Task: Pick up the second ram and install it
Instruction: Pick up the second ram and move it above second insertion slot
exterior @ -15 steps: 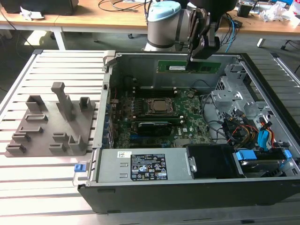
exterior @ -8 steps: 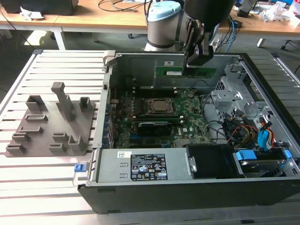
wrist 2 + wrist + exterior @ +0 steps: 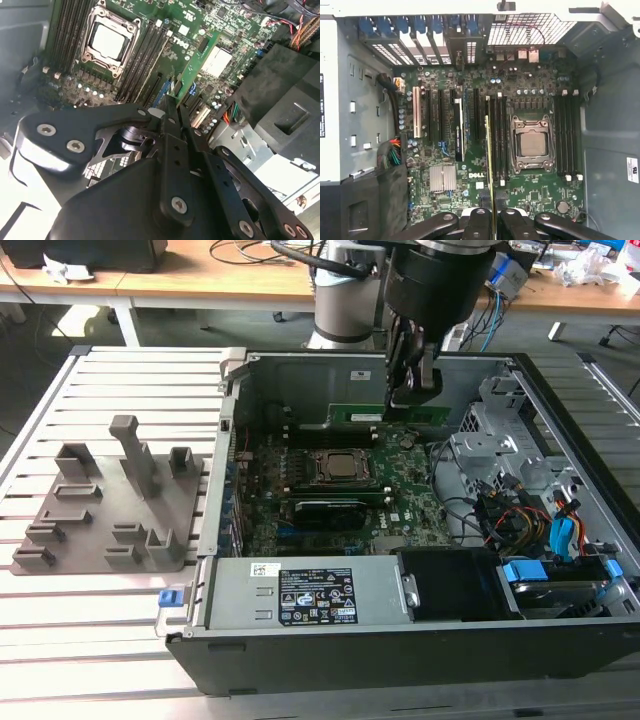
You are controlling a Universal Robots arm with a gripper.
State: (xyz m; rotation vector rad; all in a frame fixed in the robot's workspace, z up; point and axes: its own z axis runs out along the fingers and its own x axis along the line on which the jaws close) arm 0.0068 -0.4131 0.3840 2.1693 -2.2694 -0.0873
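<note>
Exterior view shows gripper (image 3: 408,398) pinching second ram (image 3: 356,415).

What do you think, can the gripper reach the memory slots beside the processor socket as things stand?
Probably yes: the gripper, shut on the second ram, hangs over those memory slots with nothing visible between.
</note>
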